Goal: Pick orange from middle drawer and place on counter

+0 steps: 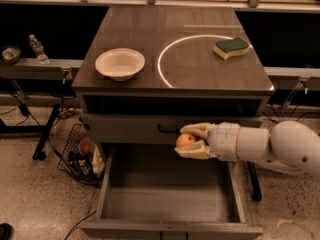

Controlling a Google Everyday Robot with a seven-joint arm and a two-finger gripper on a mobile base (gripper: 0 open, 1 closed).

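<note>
Over on the left we're seeing the white bowl [120, 64] sitting on the counter [200, 79], with the middle drawer [170, 204] standing open below it. Moving right, the orange [185, 140] is hanging above the drawer's back edge, just in front of the upper drawer front. It's pinched in the gripper [181, 142], which is reaching in from the right with its jaws narrowed onto the fruit. We're judging the counter lies up and behind the orange, which, being round, shows no long axis or heading, while the sponge [231, 47] is sitting far right
</note>
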